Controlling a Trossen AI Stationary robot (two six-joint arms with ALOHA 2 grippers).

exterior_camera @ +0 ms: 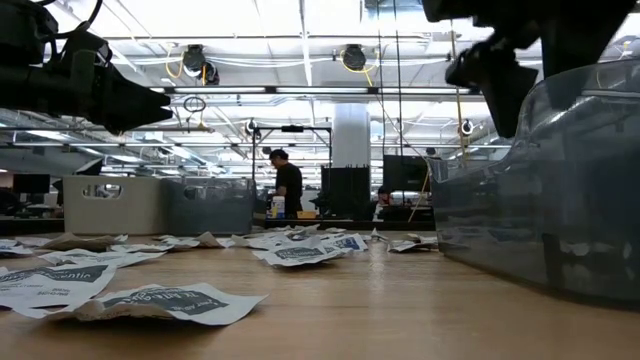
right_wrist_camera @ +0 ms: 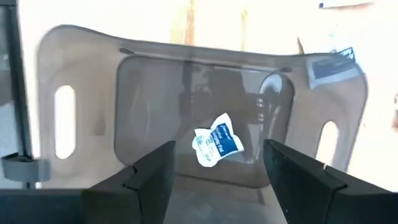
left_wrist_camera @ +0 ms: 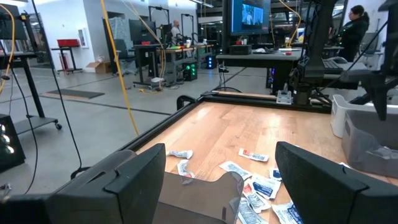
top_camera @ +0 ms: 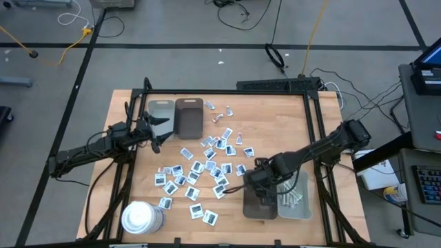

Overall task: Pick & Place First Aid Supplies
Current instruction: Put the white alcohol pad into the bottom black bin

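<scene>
Here: right gripper point(right_wrist_camera: 214, 171) above brown tray point(right_wrist_camera: 87, 74) at table's near right, jaws apart, holding nothing; one packet point(right_wrist_camera: 217, 146) below the fingers, in the tray. Left gripper point(top_camera: 156, 131) near far-left trays, jaws wide, empty. Packets point(top_camera: 207, 169) scattered mid-table.

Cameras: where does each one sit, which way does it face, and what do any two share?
High: overhead, facing down; both arms, table.
Low: table height, facing the room; packets, arms above.
Left wrist: near the far-left trays, facing across the table, open left gripper.
Right wrist: looking down into a brown tray; open right gripper above a packet.
High and left wrist share scattered packets.
</scene>
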